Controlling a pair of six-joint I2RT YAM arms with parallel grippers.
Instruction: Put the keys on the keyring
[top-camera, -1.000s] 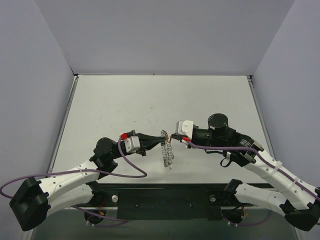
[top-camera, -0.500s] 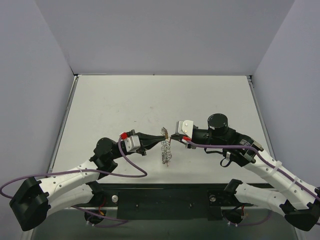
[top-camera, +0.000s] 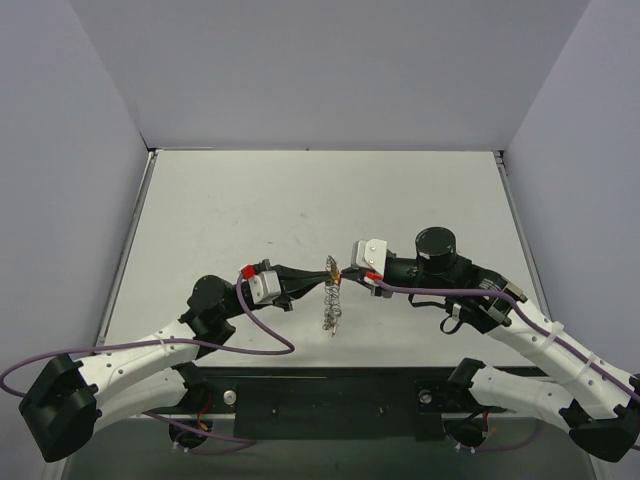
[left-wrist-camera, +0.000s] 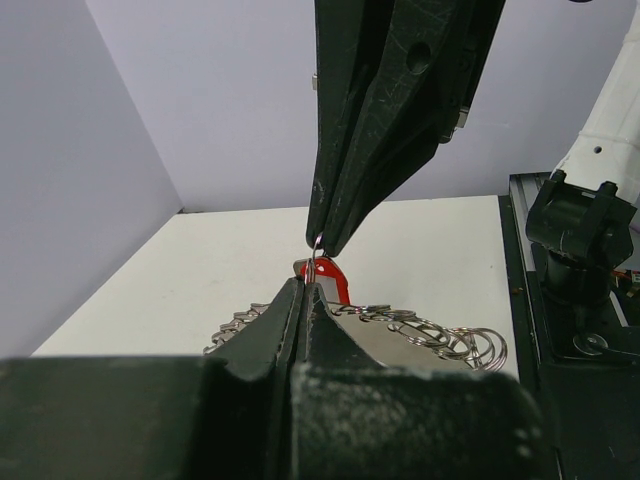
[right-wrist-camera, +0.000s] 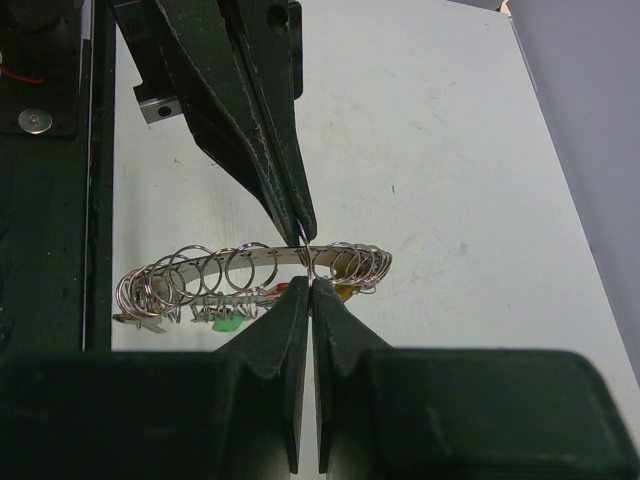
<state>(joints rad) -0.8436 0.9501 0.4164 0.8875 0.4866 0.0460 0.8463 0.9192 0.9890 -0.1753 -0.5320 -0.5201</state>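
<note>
The keyring (top-camera: 331, 298) is a silvery chain of small wire rings, hanging between my two grippers above the table. My left gripper (top-camera: 322, 277) and right gripper (top-camera: 343, 270) meet tip to tip. Each is shut on one thin ring at the chain's top. In the left wrist view my left gripper (left-wrist-camera: 308, 284) pinches that ring, with a red key (left-wrist-camera: 337, 281) just behind it. In the right wrist view my right gripper (right-wrist-camera: 311, 284) pinches it from below, and the keyring (right-wrist-camera: 215, 268) curves away to the left. A green key (right-wrist-camera: 228, 323) and a yellow key (right-wrist-camera: 345, 292) hang under the keyring.
The white table (top-camera: 300, 200) is walled by grey panels at the back and sides. A black rail (top-camera: 330, 395) with the arm bases runs along the near edge. Purple cables (top-camera: 265, 335) trail from both wrists.
Both grippers stay shut at the same spot. The dangling lower end of the keyring has swung slightly left and risen a little.
</note>
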